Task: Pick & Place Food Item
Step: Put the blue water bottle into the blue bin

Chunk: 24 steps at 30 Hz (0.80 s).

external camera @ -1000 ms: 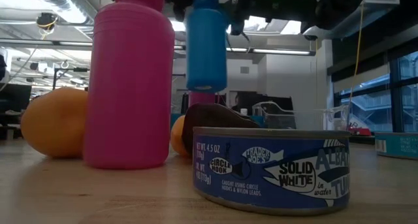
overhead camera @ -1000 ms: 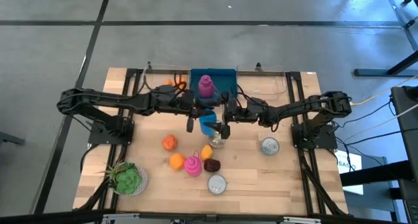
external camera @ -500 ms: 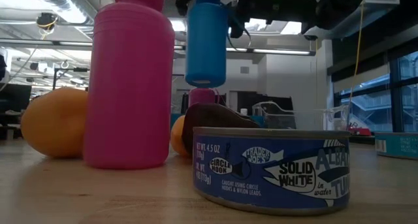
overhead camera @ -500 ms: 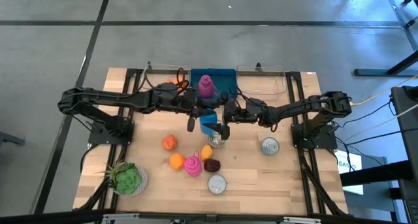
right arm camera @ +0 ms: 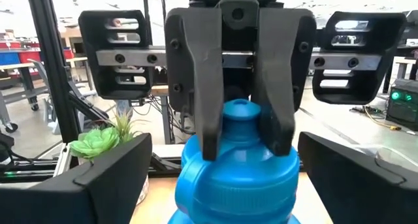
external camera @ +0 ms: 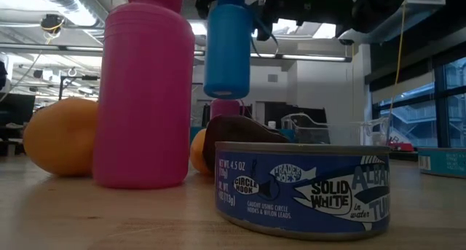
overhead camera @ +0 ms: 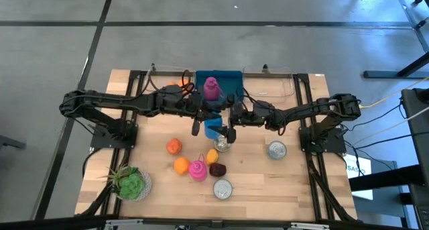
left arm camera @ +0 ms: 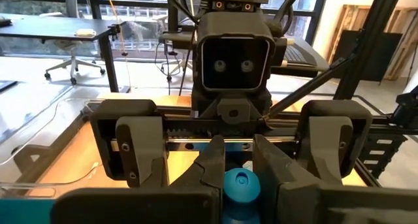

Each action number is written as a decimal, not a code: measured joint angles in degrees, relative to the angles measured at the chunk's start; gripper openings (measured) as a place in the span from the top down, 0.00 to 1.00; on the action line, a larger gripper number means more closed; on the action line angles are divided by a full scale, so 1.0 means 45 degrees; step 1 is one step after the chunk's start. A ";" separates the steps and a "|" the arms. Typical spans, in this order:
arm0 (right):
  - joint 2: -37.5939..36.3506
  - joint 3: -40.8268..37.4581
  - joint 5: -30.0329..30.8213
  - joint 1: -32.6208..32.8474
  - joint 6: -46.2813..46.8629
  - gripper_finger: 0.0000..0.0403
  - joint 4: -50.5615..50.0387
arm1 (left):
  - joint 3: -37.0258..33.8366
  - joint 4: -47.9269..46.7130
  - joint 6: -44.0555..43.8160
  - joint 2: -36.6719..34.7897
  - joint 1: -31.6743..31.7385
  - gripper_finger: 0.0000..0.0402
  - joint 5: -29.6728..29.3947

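Blue bottle (overhead camera: 213, 126): our left gripper (overhead camera: 209, 119) clamps its neck, lifted off the surface (overhead camera: 295, 183); right gripper (overhead camera: 228, 126) wide, empty, at 3 o'clock; placing remains.

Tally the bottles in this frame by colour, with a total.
Blue: 1, the blue bottle, lifted off the table
Pink: 2, the front pink bottle and the rear pink bottle
Total: 3
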 joint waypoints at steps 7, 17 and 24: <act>0.0000 -0.0003 -0.0004 0.0000 0.0024 0.14 0.0002 | 0.0000 -0.0064 0.0010 0.0000 -0.0010 0.93 0.0010; 0.0000 -0.0002 -0.0290 -0.0015 0.0058 0.27 0.0000 | 0.0000 -0.0055 0.0043 0.0000 -0.0010 0.93 0.0034; 0.0000 -0.0004 -0.0281 -0.0015 0.0053 0.37 0.0003 | -0.0010 0.0023 0.0049 0.0000 -0.0015 0.93 0.0049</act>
